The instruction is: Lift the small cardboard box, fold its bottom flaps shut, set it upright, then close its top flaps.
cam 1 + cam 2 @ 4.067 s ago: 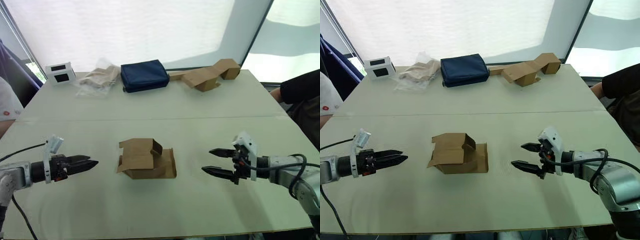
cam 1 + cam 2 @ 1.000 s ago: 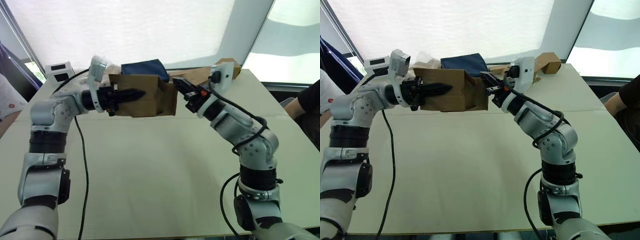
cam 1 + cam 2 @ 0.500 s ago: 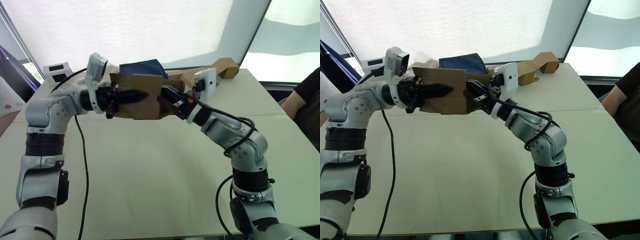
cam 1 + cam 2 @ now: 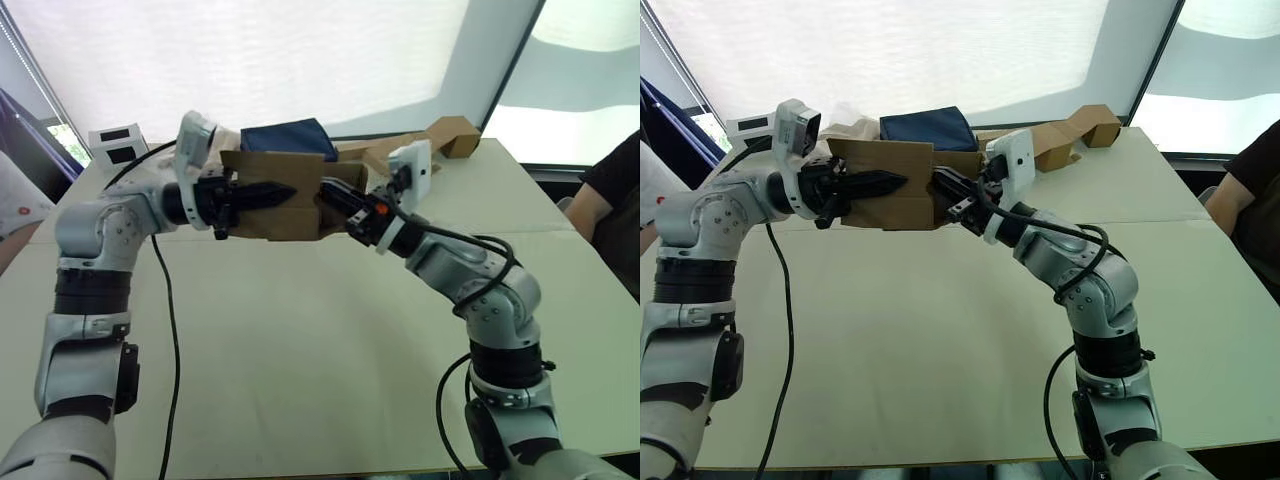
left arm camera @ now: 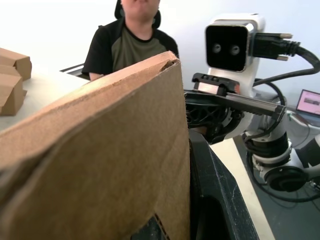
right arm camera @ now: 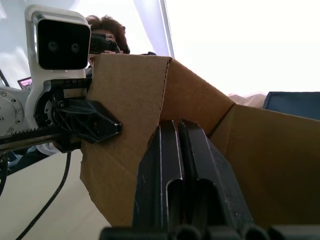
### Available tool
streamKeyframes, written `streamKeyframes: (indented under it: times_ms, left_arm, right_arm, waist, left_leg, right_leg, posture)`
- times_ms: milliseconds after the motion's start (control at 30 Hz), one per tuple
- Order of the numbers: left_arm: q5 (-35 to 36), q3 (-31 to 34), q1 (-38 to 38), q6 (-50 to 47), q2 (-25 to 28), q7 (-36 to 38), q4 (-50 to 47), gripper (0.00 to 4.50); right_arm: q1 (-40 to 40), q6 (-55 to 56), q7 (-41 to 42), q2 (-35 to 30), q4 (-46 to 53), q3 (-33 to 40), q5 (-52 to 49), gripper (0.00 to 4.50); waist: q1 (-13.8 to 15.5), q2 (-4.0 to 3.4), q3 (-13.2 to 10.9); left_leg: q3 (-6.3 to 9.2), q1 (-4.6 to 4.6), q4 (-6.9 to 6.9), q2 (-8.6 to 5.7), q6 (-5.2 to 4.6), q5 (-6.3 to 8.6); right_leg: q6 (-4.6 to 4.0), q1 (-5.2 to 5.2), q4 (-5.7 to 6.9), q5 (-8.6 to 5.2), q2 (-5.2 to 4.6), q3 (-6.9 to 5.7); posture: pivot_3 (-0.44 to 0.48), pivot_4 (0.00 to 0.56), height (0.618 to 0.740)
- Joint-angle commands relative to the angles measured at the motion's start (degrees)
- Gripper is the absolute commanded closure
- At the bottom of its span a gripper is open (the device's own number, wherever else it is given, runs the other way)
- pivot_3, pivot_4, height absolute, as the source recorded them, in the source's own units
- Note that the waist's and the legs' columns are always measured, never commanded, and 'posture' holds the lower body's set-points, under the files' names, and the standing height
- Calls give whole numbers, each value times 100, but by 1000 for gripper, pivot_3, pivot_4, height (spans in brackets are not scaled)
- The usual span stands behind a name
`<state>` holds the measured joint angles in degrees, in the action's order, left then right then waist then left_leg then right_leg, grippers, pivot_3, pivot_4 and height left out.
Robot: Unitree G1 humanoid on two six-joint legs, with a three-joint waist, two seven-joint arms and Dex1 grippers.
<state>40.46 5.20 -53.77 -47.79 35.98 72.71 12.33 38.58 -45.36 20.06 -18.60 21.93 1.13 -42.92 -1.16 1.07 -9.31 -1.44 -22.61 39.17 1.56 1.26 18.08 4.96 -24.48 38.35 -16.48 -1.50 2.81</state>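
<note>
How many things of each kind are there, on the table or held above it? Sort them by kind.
Small cardboard box, held up: 1
Bent cardboard pieces: 1 group
Navy pouch: 1
White box with black panels: 1
Crumpled clear bag: 1
Total: 5

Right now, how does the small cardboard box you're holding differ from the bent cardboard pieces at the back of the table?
The small cardboard box is held up off the table between the left hand and right hand; the bent cardboard pieces lie on the table's far edge, untouched. The box forms a compact shape with flaps; the pieces sprawl in a long, zigzag strip. Both are plain brown corrugated cardboard.
</note>
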Motion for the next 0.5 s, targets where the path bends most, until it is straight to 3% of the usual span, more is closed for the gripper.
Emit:
streamKeyframes:
  times_ms: [33, 167, 300, 500]
  left_arm:
    - [-13, 64, -83, 144, 50, 29, -44, 4500]
    - [-25, 54, -109, 172, 53, 62, 0, 4500]
    - [7, 70, -198, 151, 30, 67, 20, 4500]
    - [95, 79, -280, 63, -44, 42, -88, 4500]
  right_arm:
    - [-224, 0, 221, -399, 276, 571, -211, 4438]
    - [-863, -300, 616, -1062, 588, 882, -526, 4438]
    - [-1376, -443, 923, -1494, 936, 580, -459, 4438]
    - [-1310, -225, 835, -1222, 858, -70, 44, 4438]
  waist:
    - [13, 0, 0]
    - [36, 0, 0]
    - [-4, 1, 0]
    - [-13, 1, 0]
  left_leg:
    - [0, -1, 0, -1, 0, 0]
    - [1, -4, 0, -3, -4, 2]
    - [0, -4, 0, 0, -6, 3]
    - [1, 3, 0, 5, -6, 3]
  right_leg:
    - [0, 0, -1, 0, 0, 0]
    - [0, 1, -6, 0, -1, -1]
    - [0, 1, -7, 0, 2, 1]
    - [-1, 1, 0, 0, 17, 3]
  posture:
    - [0, 150, 740]
    - [0, 150, 740]
    - [0, 150, 740]
    - [0, 150, 740]
